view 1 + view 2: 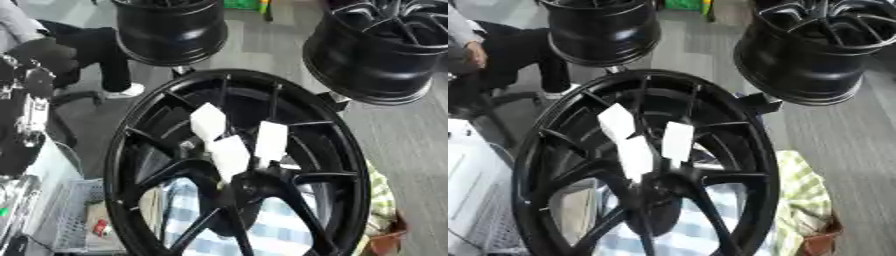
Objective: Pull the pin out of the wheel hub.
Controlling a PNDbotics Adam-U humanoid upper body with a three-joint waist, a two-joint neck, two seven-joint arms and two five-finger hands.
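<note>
Only part of one robot hand is in sight, at the left edge, so I cannot tell its state, and the black wheel hub (236,165) stands upright close before me with three white pins (231,156) lodged at its centre, so by my reckoning the pulling remains undone.

Grey floor (262,50), checked cloth (271,230), wire basket (74,215)

Wheel hub (131,165), near centre: glossy black rim and spokes. Three tags (229,137) at its centre: plain white. Two far wheels (171,30): black. Cloth (702,235) behind the spokes: blue-and-white check. Cloth (802,200) at right: green-and-white check. Floor (394,135): grey. Basket (74,215), near left: white mesh.
</note>
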